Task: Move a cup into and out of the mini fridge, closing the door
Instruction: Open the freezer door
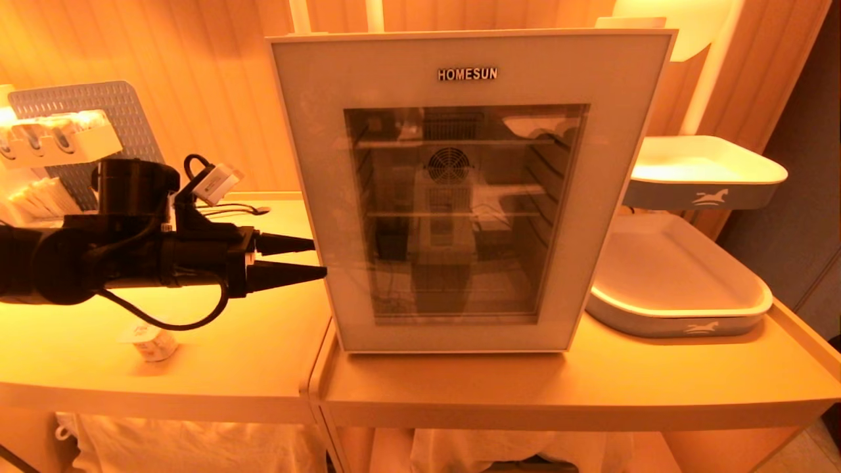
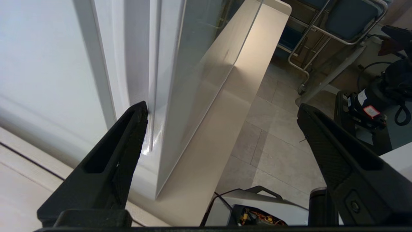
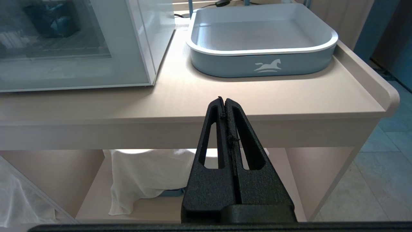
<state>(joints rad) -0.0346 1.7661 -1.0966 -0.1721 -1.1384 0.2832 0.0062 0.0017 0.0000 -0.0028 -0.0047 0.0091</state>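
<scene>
Pale counter (image 1: 591,387), "HOMESUN" mini fridge (image 1: 470,72), door (image 1: 315,197) seemingly closed

Two stacked trays (image 1: 683,309) beside the fridge.

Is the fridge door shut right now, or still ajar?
Shut, as far as the views show: the door sits flat against the fridge front, and the left wrist view shows only a thin seam at its edge.

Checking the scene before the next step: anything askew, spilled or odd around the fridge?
No: the cup stands upright on the left table, below the left arm; no spill visible. The door looks shut and square on the mini fridge, with the open left end effector at its edge.
</scene>
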